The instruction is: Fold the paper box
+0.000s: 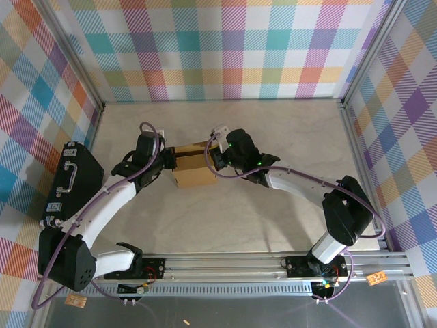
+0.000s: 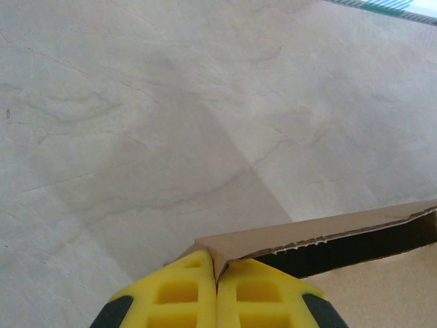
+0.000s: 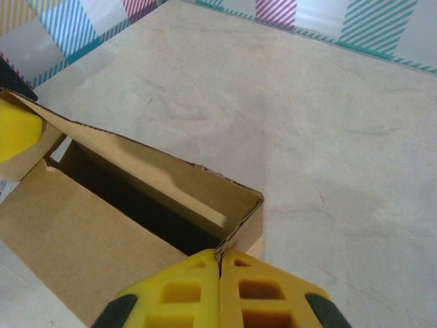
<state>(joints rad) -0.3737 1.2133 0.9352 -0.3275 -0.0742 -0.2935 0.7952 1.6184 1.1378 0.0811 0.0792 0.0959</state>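
Now the left gripper (image 2: 217,290) and right gripper (image 3: 220,277) are pinching the paper box (image 1: 193,178) at nine and three o'clock, forming walls; flap-tucking seems next.

Left arm (image 1: 102,205), right arm (image 1: 300,186): white link shells, black joint housings, black bases. One purple cable (image 1: 372,205) looped along each. Green lights (image 1: 259,164) near right wrist. Left end effector (image 2: 217,263), right end effector (image 3: 220,256): yellow moulded fingers (image 2: 177,294), rectangular recesses, black outer edges.
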